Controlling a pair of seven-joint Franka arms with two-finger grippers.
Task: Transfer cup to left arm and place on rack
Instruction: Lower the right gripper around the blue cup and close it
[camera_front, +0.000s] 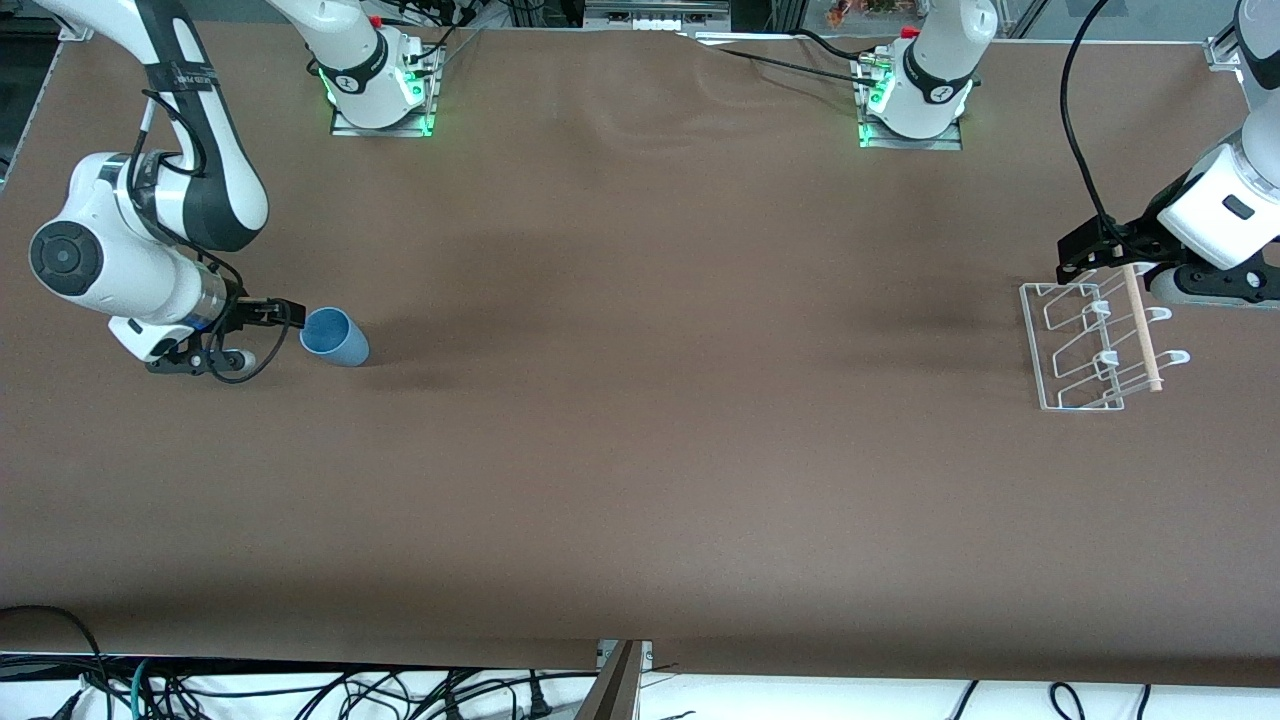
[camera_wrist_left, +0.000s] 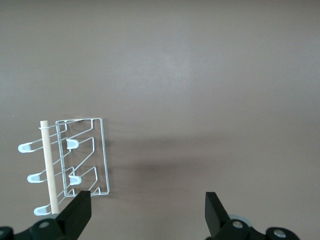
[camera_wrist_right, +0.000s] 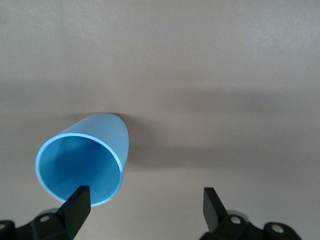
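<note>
Front view, read from the right arm's end of the table: the right gripper (camera_front: 268, 335) sits low at the table, its fingers apart with nothing between them, and only one dark fingertip shows clearly, the rest lost against the wrist housing and a looping cable. Just beside that fingertip stands the cup (camera_front: 336, 336), light blue, upright on the brown table (camera_front: 640, 450), with its open mouth turned upward. Whether the fingertip touches the rim cannot be told. The right wrist view shows the cup (camera_wrist_right: 85, 162) standing at one finger (camera_wrist_right: 75, 210), off to the side of the gap between the two rather than centred in it.

Well apart, toward the left arm's end of the table, stands the rack (camera_front: 1095, 345), its white wire frame clear against the table, its wooden dowel plain. The left gripper (camera_front: 1110, 255) hangs over the rack's edge, fingers spread and empty; the arm is cut off by the frame edge. In the left wrist view the rack (camera_wrist_left: 75, 160) is partly covered by one finger (camera_wrist_left: 80, 212).
</note>
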